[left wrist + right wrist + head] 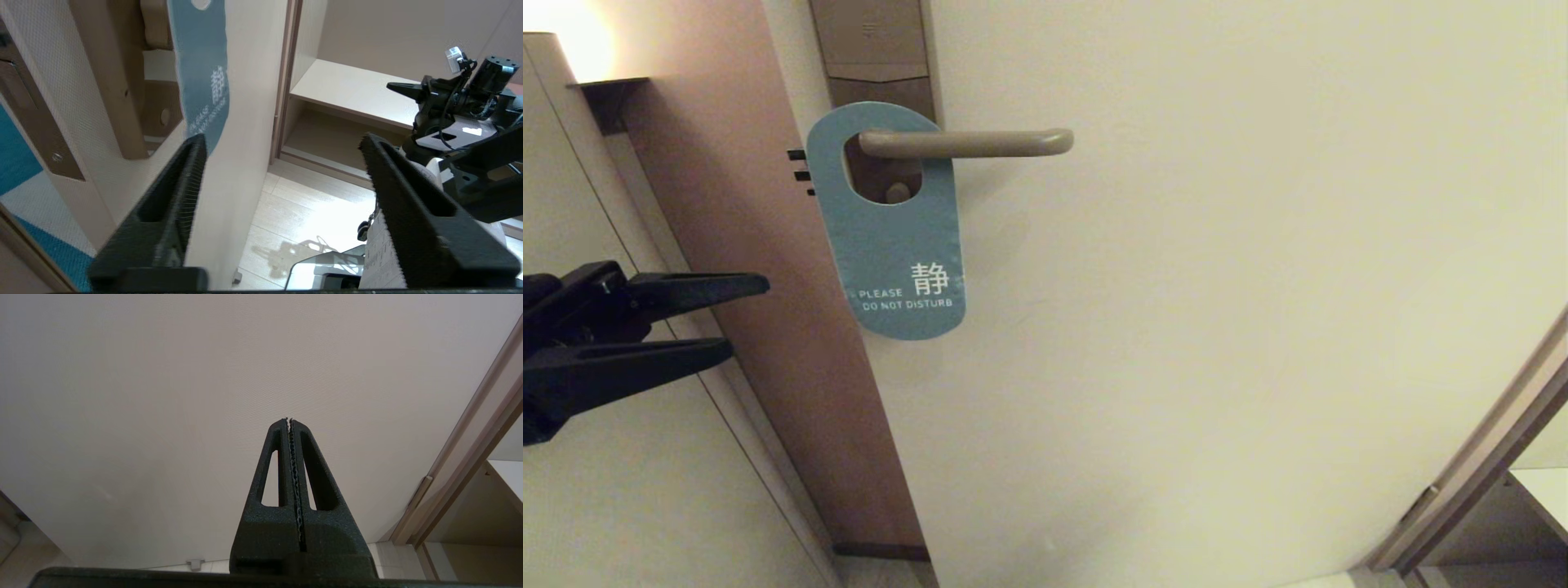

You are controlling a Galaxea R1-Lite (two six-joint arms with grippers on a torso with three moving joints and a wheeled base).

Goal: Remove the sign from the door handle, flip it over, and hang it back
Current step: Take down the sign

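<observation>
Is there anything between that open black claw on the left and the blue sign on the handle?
Nothing visible. The left gripper is open, apart from the sign, with only bare door edge behind the gap. The sign hangs on the door handle.

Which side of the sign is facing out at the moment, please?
The blue side. The sign hangs on the door handle, lever through its oval hole, showing "PLEASE DO NOT DISTURB". The open left claw hasn't touched it.
</observation>
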